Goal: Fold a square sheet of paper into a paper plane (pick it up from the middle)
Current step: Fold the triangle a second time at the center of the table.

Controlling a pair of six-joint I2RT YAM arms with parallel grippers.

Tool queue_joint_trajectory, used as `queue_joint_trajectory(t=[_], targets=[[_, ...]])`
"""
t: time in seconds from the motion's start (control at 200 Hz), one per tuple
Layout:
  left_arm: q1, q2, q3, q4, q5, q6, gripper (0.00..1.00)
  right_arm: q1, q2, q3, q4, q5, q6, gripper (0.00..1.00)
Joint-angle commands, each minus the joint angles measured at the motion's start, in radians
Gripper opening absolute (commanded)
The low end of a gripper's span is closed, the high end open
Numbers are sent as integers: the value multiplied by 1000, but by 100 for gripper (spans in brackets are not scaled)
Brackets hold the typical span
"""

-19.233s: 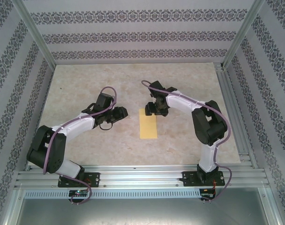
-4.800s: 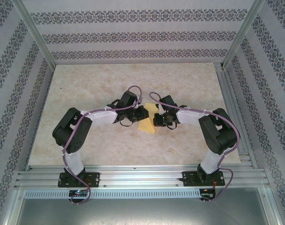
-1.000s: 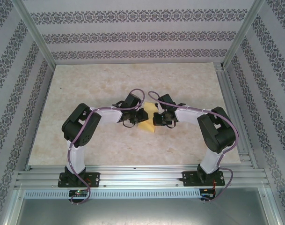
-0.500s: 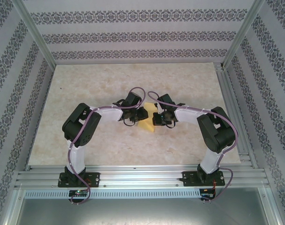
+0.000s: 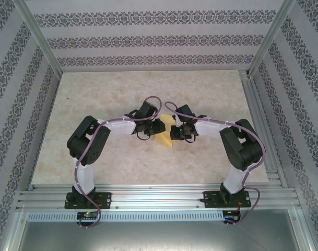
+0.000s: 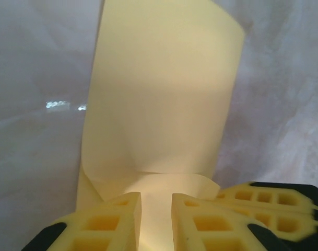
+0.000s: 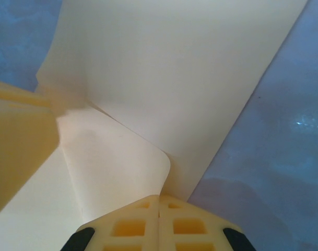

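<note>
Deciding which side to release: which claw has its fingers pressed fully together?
The right claw: its yellow fingers meet with no gap, pinching the thin pale-yellow paper sheet. The left claw shows a slit between its fingers.

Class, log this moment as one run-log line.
square sheet of paper: partly folded | left gripper: slightly open over it | right gripper: shut on it

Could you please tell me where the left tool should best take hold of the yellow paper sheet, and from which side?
Probably the short flap below the crease on the sheet, which lies in line with the gap of the left tool. Come edge-on from the left, opposite the right tool pinching its curled corner.
</note>
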Motion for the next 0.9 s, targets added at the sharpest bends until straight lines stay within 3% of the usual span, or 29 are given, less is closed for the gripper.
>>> queue_joint_trajectory(t=[0.0, 0.385, 0.894], targets=[[0, -94, -9, 0, 28, -13, 23, 17, 33, 7, -10, 21, -10, 4], [-9, -66, -118, 163, 119, -179, 1, 17, 37, 4, -5, 20, -7, 4], [-43, 28, -83, 118, 102, -179, 0, 17, 37, 3, -6, 22, -8, 4]])
